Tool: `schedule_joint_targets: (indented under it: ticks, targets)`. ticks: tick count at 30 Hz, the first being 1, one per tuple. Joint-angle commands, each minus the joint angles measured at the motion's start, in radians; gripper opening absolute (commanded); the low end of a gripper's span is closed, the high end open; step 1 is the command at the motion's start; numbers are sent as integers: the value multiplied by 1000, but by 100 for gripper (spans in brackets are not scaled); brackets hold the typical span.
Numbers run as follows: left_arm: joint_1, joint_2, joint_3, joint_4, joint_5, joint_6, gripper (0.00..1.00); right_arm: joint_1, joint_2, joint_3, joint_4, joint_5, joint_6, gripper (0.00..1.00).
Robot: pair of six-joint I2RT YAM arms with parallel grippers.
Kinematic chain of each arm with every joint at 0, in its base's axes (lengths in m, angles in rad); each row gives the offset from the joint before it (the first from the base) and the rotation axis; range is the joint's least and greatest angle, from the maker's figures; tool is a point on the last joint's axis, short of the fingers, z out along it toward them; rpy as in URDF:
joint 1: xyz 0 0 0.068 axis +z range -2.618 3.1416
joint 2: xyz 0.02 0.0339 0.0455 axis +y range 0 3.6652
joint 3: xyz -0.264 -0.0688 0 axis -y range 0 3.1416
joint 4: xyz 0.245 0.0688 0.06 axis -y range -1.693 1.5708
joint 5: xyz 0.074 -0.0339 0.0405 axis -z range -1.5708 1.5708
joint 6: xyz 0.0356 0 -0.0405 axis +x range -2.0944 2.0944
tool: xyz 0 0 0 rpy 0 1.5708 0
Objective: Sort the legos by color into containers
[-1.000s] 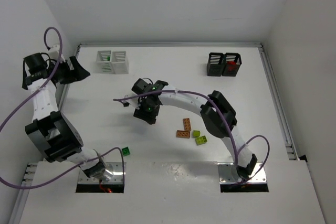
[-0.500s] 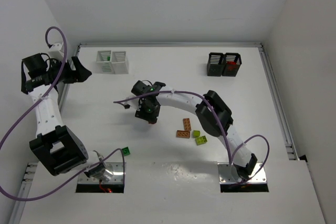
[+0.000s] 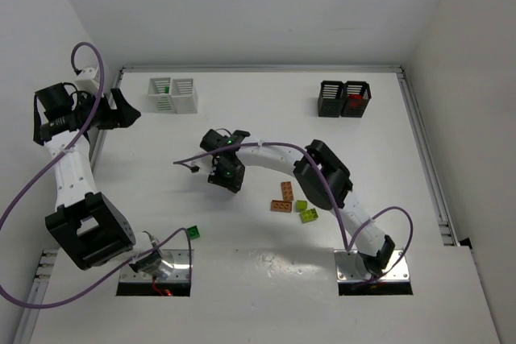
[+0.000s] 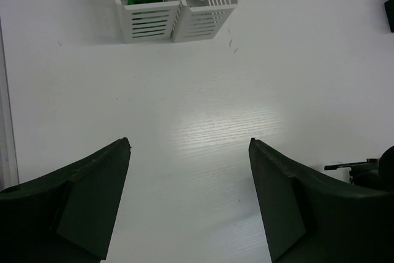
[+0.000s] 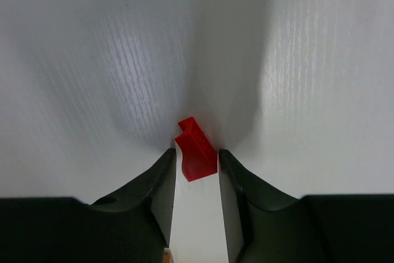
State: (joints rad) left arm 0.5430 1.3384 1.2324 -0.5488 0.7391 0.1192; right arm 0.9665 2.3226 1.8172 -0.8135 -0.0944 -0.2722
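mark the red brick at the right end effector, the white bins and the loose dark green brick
red brick [image 5: 197, 152]: right wrist view, middle of its visible face.
white bins [image 4: 149, 20]: left wrist view, near slatted wall of one bin.
dark green brick [image 3: 193, 233]: top external view, centre of its top.

Left arm [image 3: 71, 168]: upright, wrist bent toward the right.
Left gripper [image 4: 189, 146]: fingers spread wide apart.
Right arm [image 3: 322, 176]: elbow bent, stretched leftward.
Right gripper [image 5: 197, 157]: pointing down, fingers pinching a red brick [image 5: 196, 146].
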Motion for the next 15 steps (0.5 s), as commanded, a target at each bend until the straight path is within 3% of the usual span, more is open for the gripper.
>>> schedule_joint_targets:
  ticks: [1, 7, 15]
  targets:
    - [11, -21, 2, 23, 5, 16, 84, 17, 12, 31, 19, 5, -9, 32]
    - [11, -21, 2, 23, 5, 25, 84, 17, 12, 31, 19, 5, -9, 16]
    - [11, -12, -17, 32, 14, 56, 84, -9, -120, -33, 19, 15, 19, 7]
